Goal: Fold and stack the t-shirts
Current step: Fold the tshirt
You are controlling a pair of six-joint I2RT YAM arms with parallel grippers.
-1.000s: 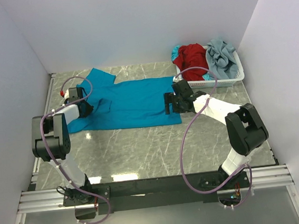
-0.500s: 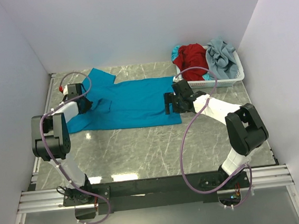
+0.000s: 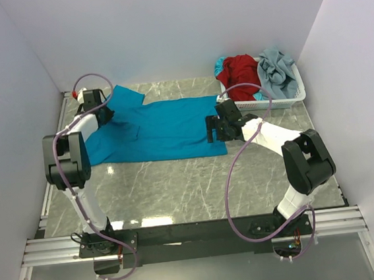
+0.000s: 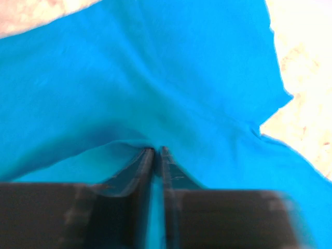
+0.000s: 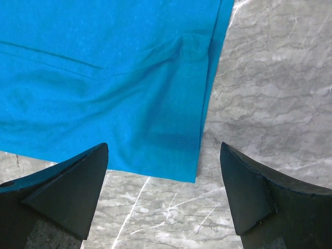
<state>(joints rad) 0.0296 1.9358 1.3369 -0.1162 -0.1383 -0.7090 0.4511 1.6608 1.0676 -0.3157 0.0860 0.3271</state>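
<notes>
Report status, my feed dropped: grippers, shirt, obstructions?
Left gripper shut on teal t-shirt. Right gripper open above its hem corner. Basket apart, nothing blocking.

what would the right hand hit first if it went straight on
Most likely the hem corner of the teal-blue t-shirt, spread on the table under the open right hand; the gap is hard to judge.
</notes>
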